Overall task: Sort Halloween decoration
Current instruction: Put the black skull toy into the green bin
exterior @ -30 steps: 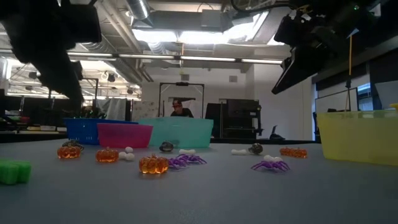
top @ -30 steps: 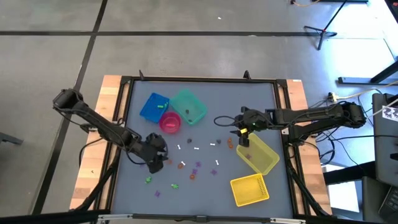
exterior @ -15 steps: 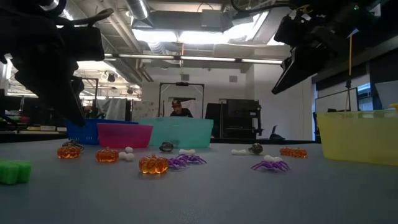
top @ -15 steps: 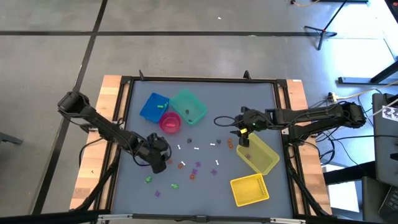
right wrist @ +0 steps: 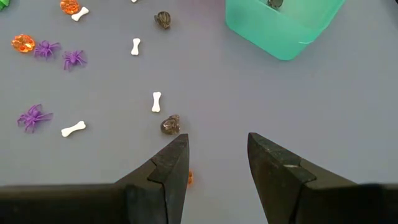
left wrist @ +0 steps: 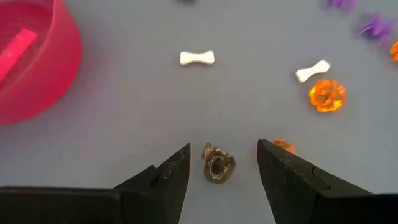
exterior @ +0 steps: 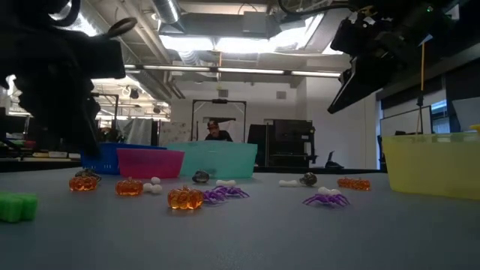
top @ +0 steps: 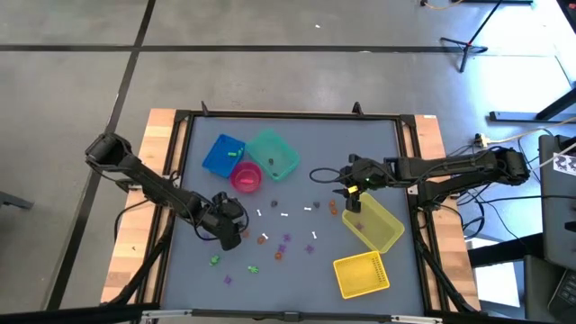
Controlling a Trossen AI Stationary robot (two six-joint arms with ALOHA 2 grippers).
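Observation:
Halloween decoration lies scattered over the grey table (top: 297, 130): white bones (left wrist: 197, 58), orange pumpkins (left wrist: 328, 95), purple spiders (right wrist: 35, 116), green pieces (exterior: 16, 206) and dark grey trinkets. My left gripper (left wrist: 222, 148) is open, low over the table's near left part (top: 229, 236). One dark grey trinket (left wrist: 217, 167) lies on the table between its fingers, untouched. My right gripper (right wrist: 216, 138) hangs open above the table's right middle (top: 349, 191), a dark grey trinket (right wrist: 170, 125) just ahead of it.
Blue bin (top: 223, 155), teal bin (top: 272, 153) and pink bin (top: 246, 177) stand at the far left. Two yellow bins (top: 373, 223) (top: 362, 274) stand at the near right. A person (exterior: 217, 131) shows in the room beyond the table.
My left gripper has sunk toward the table and tipped further down over the dark grey trinket, staying open. My right arm has kept still.

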